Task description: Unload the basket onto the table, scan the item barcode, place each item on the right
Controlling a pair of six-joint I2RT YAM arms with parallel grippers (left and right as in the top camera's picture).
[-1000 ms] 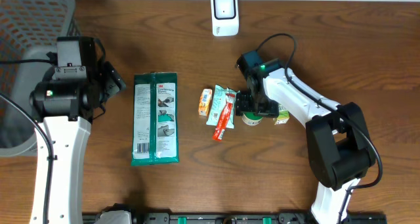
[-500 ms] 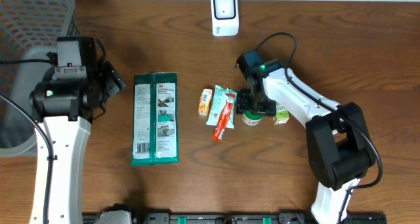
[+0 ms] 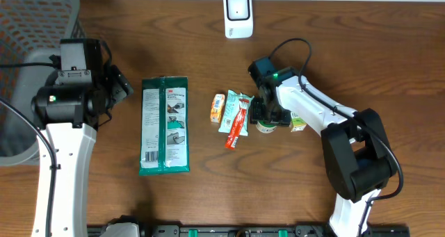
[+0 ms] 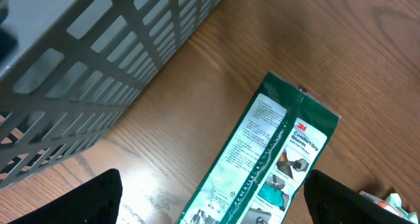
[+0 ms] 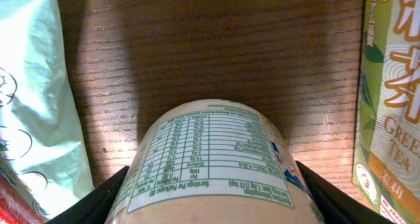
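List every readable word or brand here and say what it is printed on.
"3M" and "Comfort Grip": on the green package.
"GREE" above "TEA", cut off by the frame edge: on the tea box.
Nutrition table on the round container: upside down, too small to read.
Print on the teal wrapper, overhead view: too small to read.

Our white left arm [image 3: 66, 146] stood bent, wrist angled down, its black left gripper [image 4: 216, 201] spread wide. Our white right arm [image 3: 313, 108] reached inward, its black right gripper [image 5: 210, 204] pointing straight down, jaws partly apart.
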